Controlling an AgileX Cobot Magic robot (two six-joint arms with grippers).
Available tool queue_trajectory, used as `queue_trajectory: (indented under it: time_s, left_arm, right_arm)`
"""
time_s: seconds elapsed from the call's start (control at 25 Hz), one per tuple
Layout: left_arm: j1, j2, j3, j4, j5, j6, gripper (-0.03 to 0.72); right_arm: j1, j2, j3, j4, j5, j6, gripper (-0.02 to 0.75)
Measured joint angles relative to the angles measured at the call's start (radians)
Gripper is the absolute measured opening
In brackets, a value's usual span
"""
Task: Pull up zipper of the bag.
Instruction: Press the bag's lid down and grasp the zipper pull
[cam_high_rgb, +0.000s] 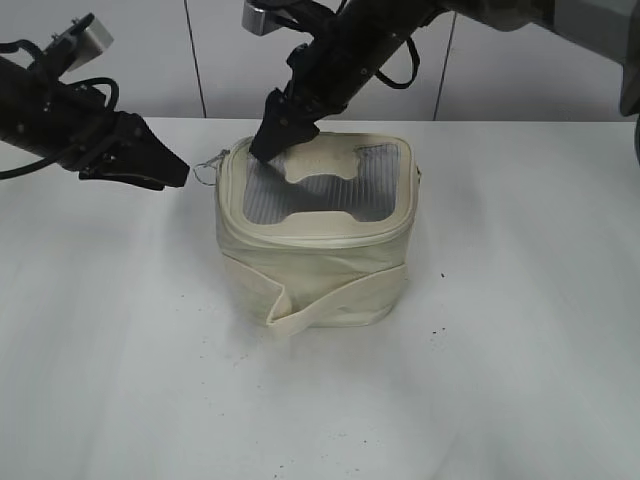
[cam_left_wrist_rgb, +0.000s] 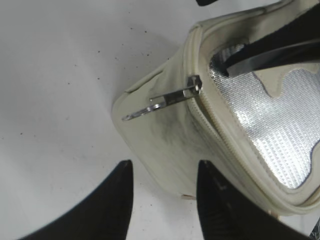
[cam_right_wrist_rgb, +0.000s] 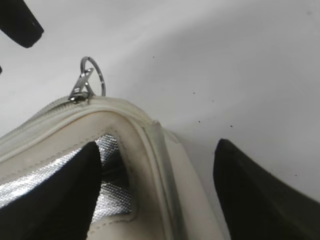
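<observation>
Two pincers are in play and neither holds the pull, so I judge the actual pulling has not begun. The bag (cam_high_rgb: 315, 235) stands upright near the middle of the table (cam_high_rgb: 520, 350). My right pincer (cam_high_rgb: 272, 135) is spread and pressing down at the bag's far-left top corner, one finger on the ribbed window panel, the other outside the rim; it grasps nothing and looks to be steadying the bag. My left pincer (cam_high_rgb: 170, 170) hangs just left of the bag, near the pull, apart from it; its fingers are parted and empty.

The zipper (cam_left_wrist_rgb: 220, 135) runs along the top rim, and the stretch I can see appears closed on both sides of the slider. How much track is left to travel I cannot tell.

The exterior view gives the overall layout but shows the silver pull (cam_left_wrist_rgb: 160, 102) only as a faint wire shape. The left wrist view shows it jutting out sideways from the corner, above the parted left fingers (cam_left_wrist_rgb: 112, 205). The right wrist view alone shows its round ring (cam_right_wrist_rgb: 92, 75) standing clear beyond the rim.
</observation>
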Motion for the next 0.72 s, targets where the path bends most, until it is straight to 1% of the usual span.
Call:
queue_trajectory:
  time_s: [0.28,0.48,0.72]
  left_arm:
    - [0.000,0.000,0.000,0.004,0.004,0.000,0.328]
    - [0.000,0.000,0.000,0.005,0.005,0.001,0.328]
    - [0.000,0.000,0.000,0.005,0.005,0.001,0.328]
  right_arm:
    - [-0.007,0.003,-0.099,-0.031,0.104,0.038,0.509]
    - [-0.034,0.004,-0.124,-0.055,0.109,0.049,0.508]
    - [-0.062,0.006,-0.124,-0.064,0.075,0.050,0.507]
